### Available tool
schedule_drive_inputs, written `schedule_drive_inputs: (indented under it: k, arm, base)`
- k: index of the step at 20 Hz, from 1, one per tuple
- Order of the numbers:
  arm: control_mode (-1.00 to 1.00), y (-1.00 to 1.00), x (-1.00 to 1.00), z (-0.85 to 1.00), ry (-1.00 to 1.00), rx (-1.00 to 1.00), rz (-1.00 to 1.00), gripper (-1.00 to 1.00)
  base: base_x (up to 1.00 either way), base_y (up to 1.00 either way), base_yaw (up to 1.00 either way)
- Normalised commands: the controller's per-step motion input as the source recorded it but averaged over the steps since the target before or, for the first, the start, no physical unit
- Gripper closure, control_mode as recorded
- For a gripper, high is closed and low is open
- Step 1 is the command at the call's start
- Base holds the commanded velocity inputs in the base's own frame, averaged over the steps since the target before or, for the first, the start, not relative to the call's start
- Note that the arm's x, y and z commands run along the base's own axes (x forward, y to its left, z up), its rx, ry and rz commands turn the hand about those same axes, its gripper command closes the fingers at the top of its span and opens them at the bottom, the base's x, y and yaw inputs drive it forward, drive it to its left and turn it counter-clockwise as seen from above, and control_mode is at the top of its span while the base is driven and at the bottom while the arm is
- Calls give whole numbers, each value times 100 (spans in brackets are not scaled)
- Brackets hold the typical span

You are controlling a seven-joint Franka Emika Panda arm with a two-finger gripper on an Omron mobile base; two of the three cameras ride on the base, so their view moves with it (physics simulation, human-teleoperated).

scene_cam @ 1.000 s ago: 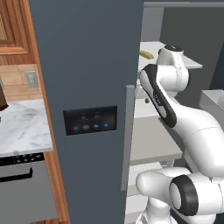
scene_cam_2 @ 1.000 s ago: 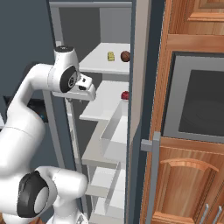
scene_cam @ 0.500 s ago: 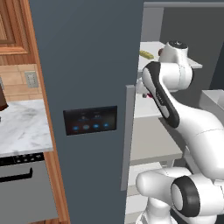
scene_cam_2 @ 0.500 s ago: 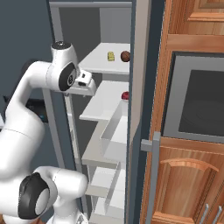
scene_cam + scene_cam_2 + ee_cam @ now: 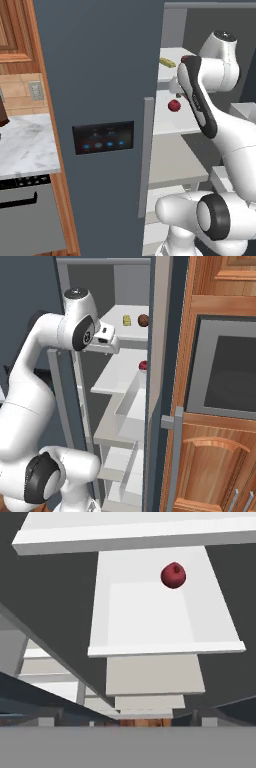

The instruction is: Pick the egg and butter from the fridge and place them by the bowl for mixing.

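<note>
The robot is holding its hand (image 5: 114,345), spread wide and carrying nothing, at the near edge of the open fridge (image 5: 160,331), and should be reaching up to the far top shelf to straddle the butter (image 5: 127,320), left of the brown ball (image 5: 143,320).

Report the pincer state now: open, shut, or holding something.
Pincer: open, holding nothing, at the front of the fridge's upper shelf.

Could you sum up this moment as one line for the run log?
fridge: open | gripper: by top shelf edge, nothing held | butter: top shelf, untouched | red fruit: shelf below
</note>
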Motion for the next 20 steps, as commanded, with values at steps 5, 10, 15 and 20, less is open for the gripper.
schedule_drive_inputs:
  k: [5, 10, 15, 20]
  arm:
    - [-100, -59, -11, 42, -19, -11, 0, -100]
    - [-100, -55, -6, 18, -39, -17, 0, -100]
    - [-100, -38, 1, 9, -40, -2, -1, -100]
    - [-100, -22, 27, 22, -25, 5, -9, -100]
  base:
    - [0, 0, 0]
    - [0, 0, 0]
    - [0, 0, 0]
    - [0, 0, 0]
